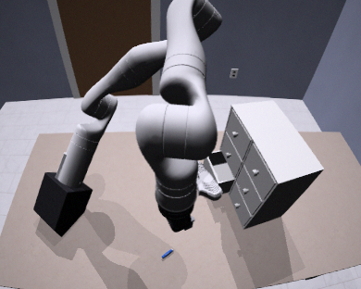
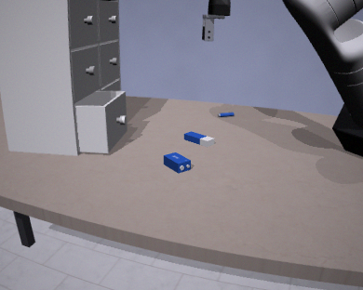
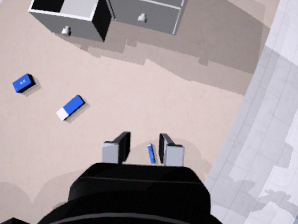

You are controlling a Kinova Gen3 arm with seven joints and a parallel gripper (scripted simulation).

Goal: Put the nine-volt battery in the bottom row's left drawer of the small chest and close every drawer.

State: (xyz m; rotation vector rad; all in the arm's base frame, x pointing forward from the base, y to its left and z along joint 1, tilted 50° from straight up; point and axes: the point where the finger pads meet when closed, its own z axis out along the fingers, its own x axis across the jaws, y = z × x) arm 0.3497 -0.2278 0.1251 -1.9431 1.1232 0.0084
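Note:
The nine-volt battery (image 2: pixel 176 162) (image 3: pixel 23 83) is a blue block with two round terminals on one end. It lies flat on the table, hidden behind the arm in the top view. The white-topped chest (image 1: pixel 293 144) (image 2: pixel 39 74) stands upright. Its bottom-left drawer (image 2: pixel 92 127) (image 3: pixel 82 31) (image 1: pixel 223 172) is pulled out and looks roughly level; what shows of its inside is empty. The other drawers in view look pushed in. My gripper (image 1: pixel 181 227) (image 2: pixel 208 38) (image 3: pixel 144 142) is partly open and empty, high above the table and well away from the battery and the drawer.
A blue-and-white block (image 2: pixel 198 138) (image 3: pixel 71 107) lies near the battery. A small blue cylinder (image 1: pixel 168 253) (image 2: pixel 226 114) (image 3: pixel 151 153) lies on the table far below the fingers. A white speckled shape (image 1: pixel 209 182) beside the arm is unclear. The table edge (image 2: pixel 183 246) is beyond the battery.

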